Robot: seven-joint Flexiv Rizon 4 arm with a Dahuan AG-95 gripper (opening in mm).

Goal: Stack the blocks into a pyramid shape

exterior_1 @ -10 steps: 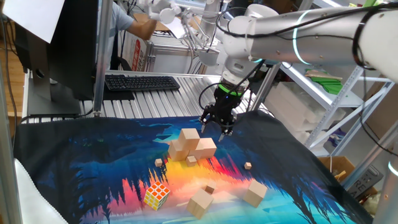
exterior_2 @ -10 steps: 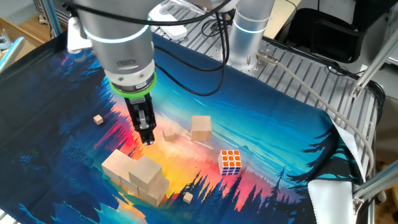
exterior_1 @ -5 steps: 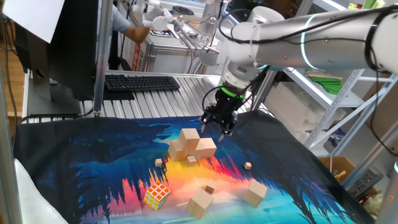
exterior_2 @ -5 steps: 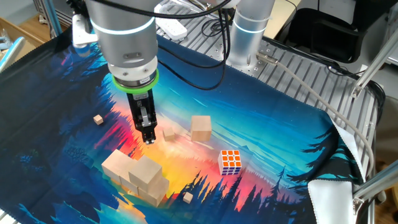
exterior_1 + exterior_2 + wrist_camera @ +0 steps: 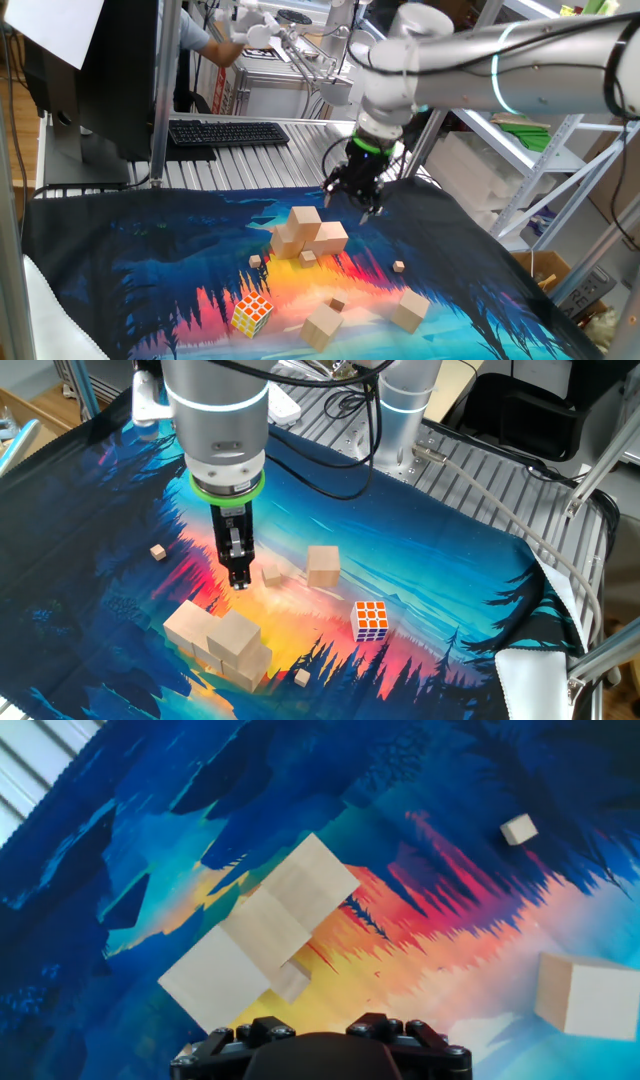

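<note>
The end effector point(image 5: 354, 207) is seen empty above the partly built stack of blocks point(image 5: 306, 236); its fingers are open. No block appears just placed. Two loose blocks point(image 5: 322, 326) point(image 5: 409, 309) lie apart nearer the front; one must be fetched next.

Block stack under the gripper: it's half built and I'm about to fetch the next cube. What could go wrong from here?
1. The gripper hangs well above the block stack; a low sideways swing could clip the top block.
2. A tiny wooden cube lies against the stack's base and may get in the way of a new base block.
3. The loose blocks sit near the Rubik's cube and other tiny cubes, so a grasp could nudge clutter.
</note>
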